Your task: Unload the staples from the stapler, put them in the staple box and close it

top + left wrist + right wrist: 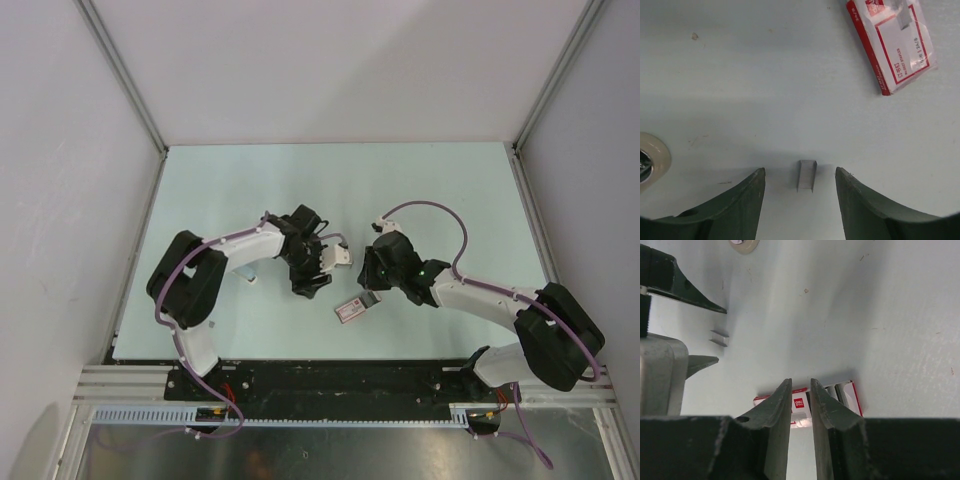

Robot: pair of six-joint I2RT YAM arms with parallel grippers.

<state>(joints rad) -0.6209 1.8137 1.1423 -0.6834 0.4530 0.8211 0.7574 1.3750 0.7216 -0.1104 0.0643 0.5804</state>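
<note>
A short silvery strip of staples (806, 176) lies flat on the pale table, between the spread fingertips of my left gripper (800, 172), which is open and touches nothing. The strip also shows in the right wrist view (720, 338), between the left gripper's dark fingers (690, 295). My right gripper (800, 382) hangs just above the table with its jaws a narrow gap apart and nothing between them. In the top view the left gripper (312, 278) and the right gripper (372, 290) are close together mid-table. The stapler shows in no view.
A flat red and white staple box (895, 45) (350, 308) lies on the table, under the right gripper's tips (847, 392) and between both arms. A small round white object (650, 160) sits left of the left gripper.
</note>
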